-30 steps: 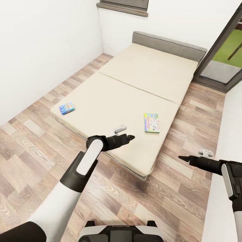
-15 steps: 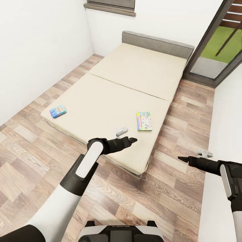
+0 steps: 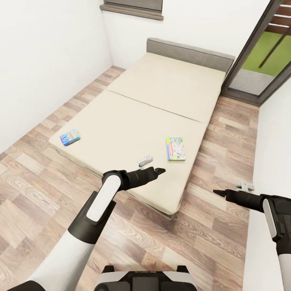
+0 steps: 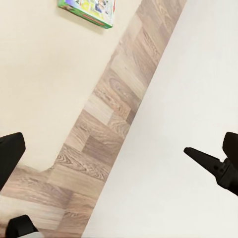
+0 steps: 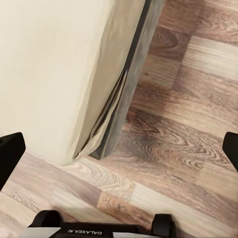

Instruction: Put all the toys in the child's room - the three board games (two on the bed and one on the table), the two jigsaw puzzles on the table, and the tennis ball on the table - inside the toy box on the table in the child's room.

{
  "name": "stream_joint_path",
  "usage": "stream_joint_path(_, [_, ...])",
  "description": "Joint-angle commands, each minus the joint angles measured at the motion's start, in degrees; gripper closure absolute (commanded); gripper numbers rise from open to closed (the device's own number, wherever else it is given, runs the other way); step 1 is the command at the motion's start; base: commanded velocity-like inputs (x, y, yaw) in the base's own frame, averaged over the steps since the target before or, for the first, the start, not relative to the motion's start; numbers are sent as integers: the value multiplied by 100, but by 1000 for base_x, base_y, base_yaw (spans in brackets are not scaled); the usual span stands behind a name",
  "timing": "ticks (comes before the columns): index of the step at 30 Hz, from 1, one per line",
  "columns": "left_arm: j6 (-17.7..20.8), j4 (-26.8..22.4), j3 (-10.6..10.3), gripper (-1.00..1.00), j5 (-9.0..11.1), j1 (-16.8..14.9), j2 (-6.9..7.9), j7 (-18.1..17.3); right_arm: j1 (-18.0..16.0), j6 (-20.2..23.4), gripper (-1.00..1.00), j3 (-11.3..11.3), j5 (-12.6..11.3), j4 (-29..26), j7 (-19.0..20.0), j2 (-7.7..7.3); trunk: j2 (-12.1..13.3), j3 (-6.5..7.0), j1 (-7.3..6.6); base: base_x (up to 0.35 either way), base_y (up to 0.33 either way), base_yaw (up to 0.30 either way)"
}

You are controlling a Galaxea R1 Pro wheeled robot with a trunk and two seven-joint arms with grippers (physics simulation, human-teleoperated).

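While the head camera looks down over the bed (image 3: 133, 121), a small blue board game (image 3: 69, 137) lies near the mattress's left corner, far out beyond the left gripper (image 3: 158, 171) and well apart from it. Moving across, that left gripper hangs over the bed's near edge, and from its wrist camera the two fingertips (image 4: 10, 151) sit wide at the frame's sides with nothing between them, so the jaws are released. Just beside that gripper shows a small grey piece (image 3: 145, 160), part of its own wrist. A little farther ahead and to the right of those jaws lies the green-edged board game (image 3: 175, 148), flat on the mattress; the wrist camera catches its corner (image 4: 89, 10) beside the strip of wood floor (image 4: 94, 129). Over to the right gripper (image 3: 219, 193), poised above the floor beside a white surface (image 3: 266, 133). Its wrist camera shows the bed corner (image 5: 106, 134) ahead between widely parted fingertips (image 5: 11, 148), jaws released too, holding nothing.
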Motion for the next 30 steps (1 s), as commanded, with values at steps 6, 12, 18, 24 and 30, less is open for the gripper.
stream_joint_path(6, [-6, -20, 6, -100, 62, 24, 49, 45, -3, 25, -100, -3, -7, 32, 17, 8, -4, -4, 3, 206, 173, -5])
stream_joint_path(12, [-21, -25, 10, -100, 68, 41, 152, 31, -2, -50, -100, -1, -1, 55, 17, 14, -4, -4, 3, 234, 195, -2])
stream_joint_path(18, [-28, -5, 12, -100, 68, 47, 208, 29, -2, -137, -100, 1, 1, 64, 17, 17, -4, -4, 3, 249, 206, -1])
stream_joint_path(24, [-42, 127, 12, -100, 68, 50, 218, 30, 0, -173, -100, 6, -1, 68, 17, 18, -4, -4, 3, 259, 208, 0])
stream_joint_path(30, [-53, 348, 4, -100, 66, 48, 211, 24, 0, -189, -100, 9, -7, 69, 17, 18, -4, -4, 3, 261, 198, 0])
